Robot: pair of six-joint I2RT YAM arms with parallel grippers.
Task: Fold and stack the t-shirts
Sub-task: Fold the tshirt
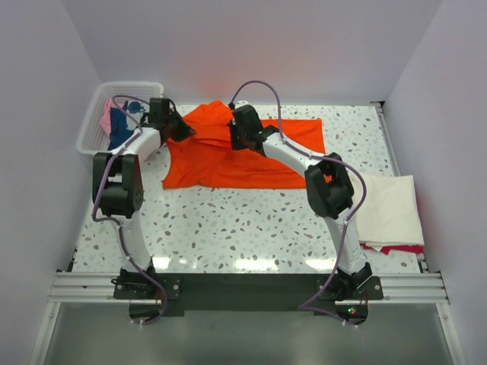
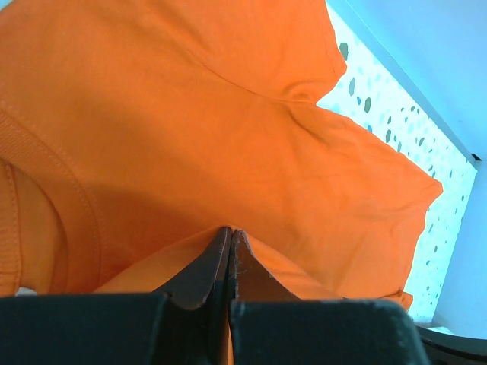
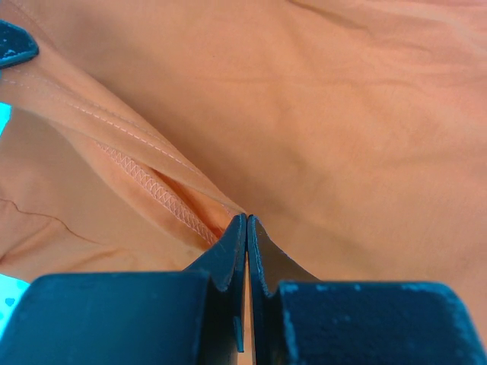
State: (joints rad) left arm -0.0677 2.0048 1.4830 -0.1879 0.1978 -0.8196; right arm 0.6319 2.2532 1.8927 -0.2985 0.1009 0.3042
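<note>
The orange t-shirt (image 1: pixel 255 160) lies across the far middle of the speckled table (image 1: pixel 251 224), rumpled and bunched upward along its far edge. At the right edge, a folded cream-white t-shirt (image 1: pixel 389 209) sits on top of a red t-shirt (image 1: pixel 397 249). At the far left, a white mesh basket (image 1: pixel 93 125) holds a navy t-shirt (image 1: pixel 119 131) and a pink t-shirt (image 1: pixel 105 118). The left gripper (image 2: pixel 230 237) is clenched on a fold of orange cloth at the shirt's far left corner. The right gripper (image 3: pixel 246 226) pinches a stitched hem near the far middle.
</note>
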